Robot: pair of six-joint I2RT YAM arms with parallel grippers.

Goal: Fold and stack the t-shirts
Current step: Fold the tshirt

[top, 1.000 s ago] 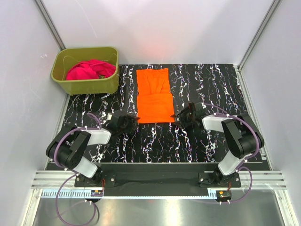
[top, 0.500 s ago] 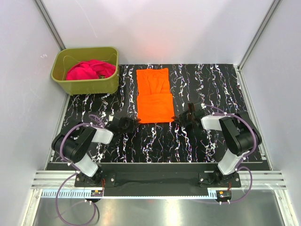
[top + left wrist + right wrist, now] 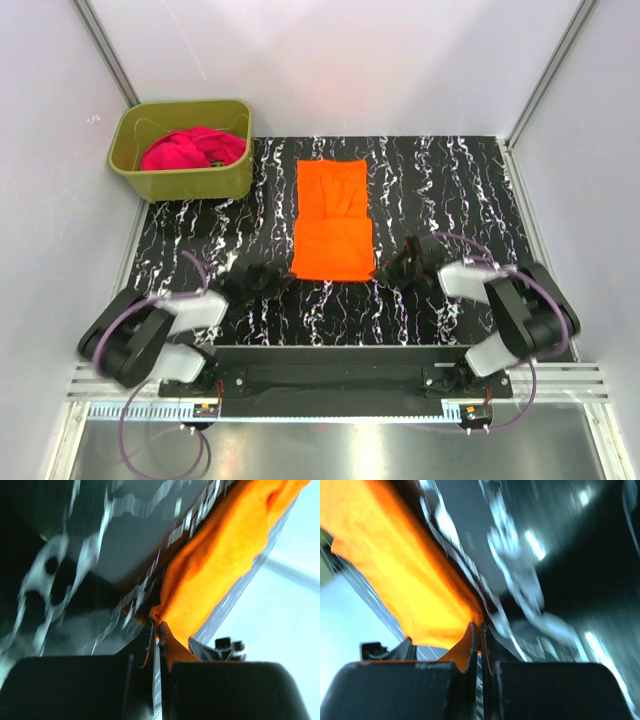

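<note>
The orange t-shirt (image 3: pixel 332 222) lies as a narrow rectangle in the middle of the black marbled mat (image 3: pixel 450 190), with a crease across its middle and its near hem toward my bases. My left gripper (image 3: pixel 272 279) is clamped on the near left corner of that hem. My right gripper (image 3: pixel 390 270) is clamped on the near right corner. Each wrist view shows the fingers pressed together with a pinch of orange cloth at their tips.

Both wrist views are smeared, and the frame edge cuts off most of the shirt. From above, my dark grippers blend into the mat, so finger detail cannot be read there. My left arm is also blurred in that view.

The magenta t-shirt (image 3: pixel 190 148) lies crumpled in the olive-green tub (image 3: pixel 230 178) at the far left corner, partly hidden by the tub wall and well apart from the orange t-shirt.

Bare mat flanks the orange t-shirt. White walls (image 3: pixel 580 170) close in on the left, right and far sides.
</note>
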